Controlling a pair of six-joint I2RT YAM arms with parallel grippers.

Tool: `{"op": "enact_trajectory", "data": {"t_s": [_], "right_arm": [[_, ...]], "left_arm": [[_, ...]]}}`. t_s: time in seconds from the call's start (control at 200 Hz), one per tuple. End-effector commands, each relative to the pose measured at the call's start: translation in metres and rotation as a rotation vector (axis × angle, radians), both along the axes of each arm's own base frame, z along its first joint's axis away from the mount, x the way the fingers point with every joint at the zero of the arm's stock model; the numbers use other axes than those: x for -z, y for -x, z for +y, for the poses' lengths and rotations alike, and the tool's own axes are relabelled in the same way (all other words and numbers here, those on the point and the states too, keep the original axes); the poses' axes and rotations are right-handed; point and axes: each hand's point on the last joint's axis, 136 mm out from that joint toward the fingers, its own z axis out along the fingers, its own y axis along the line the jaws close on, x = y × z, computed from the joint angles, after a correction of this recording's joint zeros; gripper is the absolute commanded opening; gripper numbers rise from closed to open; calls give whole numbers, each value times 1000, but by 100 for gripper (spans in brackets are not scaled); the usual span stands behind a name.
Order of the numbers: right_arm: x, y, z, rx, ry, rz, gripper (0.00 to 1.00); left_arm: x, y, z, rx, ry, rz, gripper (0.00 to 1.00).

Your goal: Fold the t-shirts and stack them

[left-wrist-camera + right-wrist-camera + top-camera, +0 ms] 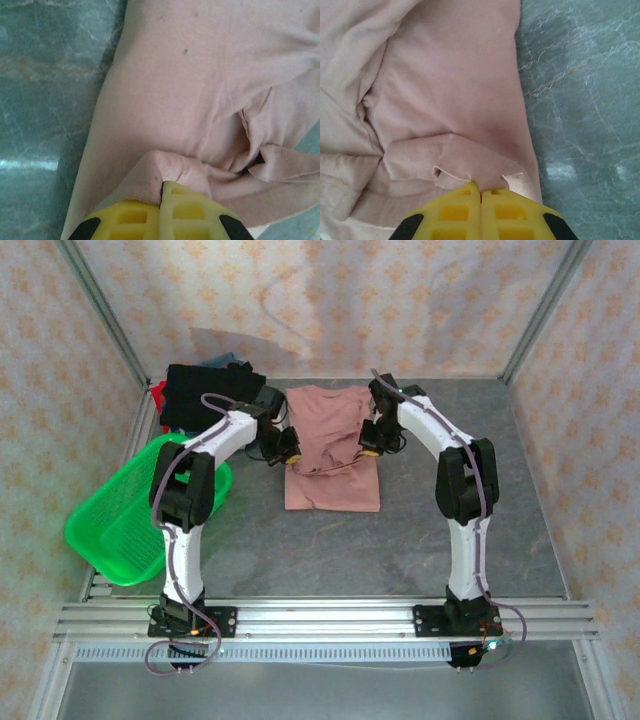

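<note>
Firmly, left jaws and right jaws each pinch a fold of the pink t-shirt [175, 75].

Nothing readable: no text, label, brand, number or sign is legible. The pink t-shirt [332, 438] is plain cloth close up in both wrist views, with no tag or print lettering that can be made out.
</note>
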Motion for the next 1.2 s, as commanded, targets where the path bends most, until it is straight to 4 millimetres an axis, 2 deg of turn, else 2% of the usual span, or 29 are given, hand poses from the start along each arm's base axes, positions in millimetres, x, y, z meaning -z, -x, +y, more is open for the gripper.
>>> {"op": "enact_trajectory", "data": {"t_s": [0.0, 0.07, 0.15, 0.2, 0.25, 0.315, 0.365, 0.445, 0.48, 0.495, 0.51, 0.53, 0.555, 0.62, 0.655, 0.731, 0.801, 0.906, 0.946, 1.006, 1.091, 1.196], "right_arm": [[2, -13, -7, 7, 27, -7, 0], [1, -25, -6, 25, 17, -19, 4], [-12, -45, -5, 71, -44, -60, 21], [-27, -59, -7, 108, -87, -106, 29], [-44, -69, -12, 139, -112, -153, 43], [-70, -74, -14, 148, -154, -210, 48], [-84, -71, -16, 147, -171, -235, 50], [-101, -54, -19, 129, -183, -263, 53], [-103, -44, -19, 126, -193, -265, 54], [-105, -39, -20, 122, -198, -267, 54], [-106, -34, -20, 122, -204, -267, 54], [-109, -29, -20, 123, -214, -274, 54], [-104, -20, -20, 129, -226, -262, 53], [-106, 1, -16, 147, -304, -268, 51], [-100, 12, -13, 155, -345, -254, 48], [-89, 33, -9, 179, -401, -229, 37], [-78, 46, 0, 175, -447, -213, 26], [-56, 61, 11, 170, -452, -172, 11], [-48, 63, 16, 167, -459, -159, 8], [-38, 64, 25, 165, -469, -139, 6], [-25, 59, 35, 166, -475, -119, 3], [-9, 48, 40, 193, -476, -96, 1]], "left_arm": [[-8, -16, 1, -3, 12, -26, 0], [-14, -25, -1, -18, 25, -44, 9], [-32, -38, -4, -36, 56, -88, 28], [-48, -47, -3, -54, 73, -125, 40], [-69, -56, -1, -76, 93, -170, 52], [-97, -65, 7, -107, 108, -233, 59], [-116, -66, 16, -135, 108, -267, 63], [-136, -60, 29, -163, 113, -305, 65], [-145, -53, 34, -167, 108, -319, 66], [-141, -50, 36, -167, 98, -308, 66], [-152, -43, 38, -167, 95, -327, 66], [-154, -37, 41, -163, 83, -328, 66], [-155, -29, 44, -158, 69, -327, 67], [-149, -6, 46, -137, 61, -303, 67], [-143, 9, 47, -127, 54, -285, 66], [-122, 38, 41, -86, 33, -244, 64], [-98, 62, 25, -26, 22, -191, 53], [-57, 87, 4, 23, -1, -111, 29], [-43, 92, -3, 29, 3, -85, 21], [-27, 96, -14, 46, -1, -58, 15], [-9, 93, -27, 73, -10, -25, 12], [2, 75, -33, 85, -37, -13, 12]]}}
